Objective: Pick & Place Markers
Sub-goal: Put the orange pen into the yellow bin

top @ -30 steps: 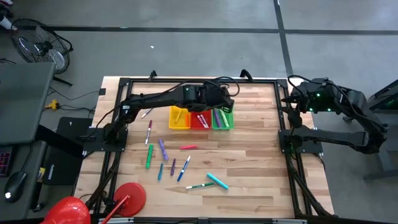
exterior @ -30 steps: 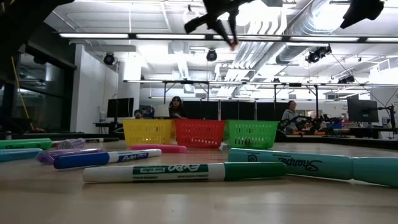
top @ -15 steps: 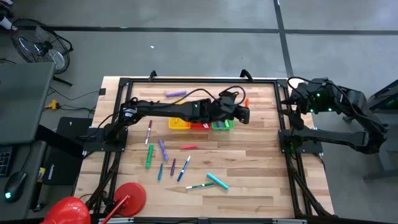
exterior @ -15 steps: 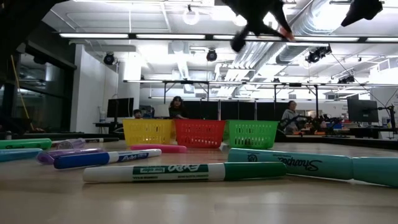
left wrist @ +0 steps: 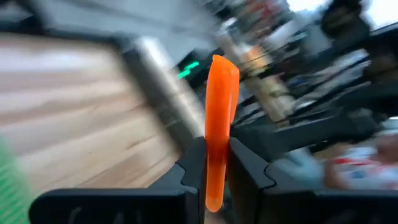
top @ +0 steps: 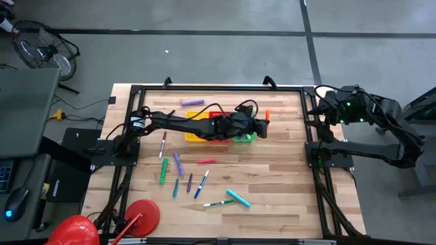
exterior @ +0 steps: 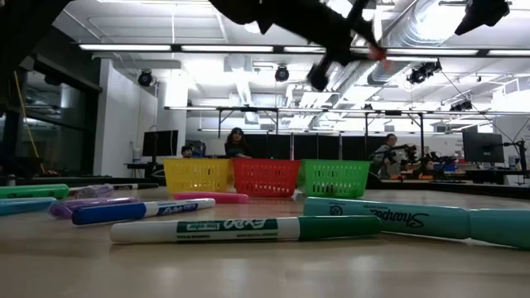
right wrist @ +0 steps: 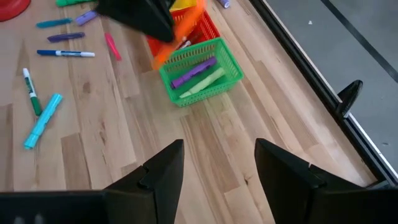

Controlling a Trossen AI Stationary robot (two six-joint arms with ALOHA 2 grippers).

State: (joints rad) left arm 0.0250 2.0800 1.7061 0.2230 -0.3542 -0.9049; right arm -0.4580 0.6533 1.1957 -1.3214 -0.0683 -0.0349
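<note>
From above, the left gripper (top: 262, 123) hangs over the green basket (top: 246, 138), pinching an orange marker (top: 268, 116); half a second ago it reached further right. Loose markers (top: 178, 163) lie on the table (top: 279, 190). The right gripper (top: 325, 109) waits at the far right edge.

At table height, yellow (exterior: 197, 175), red (exterior: 266, 176) and green baskets stand in a row, contents hidden.

The left wrist view shows the marker (left wrist: 219, 124) clamped upright, background blurred.

In the right wrist view, fingers (right wrist: 163, 168) spread; the green basket (right wrist: 200, 73) holds purple and pale green markers.
</note>
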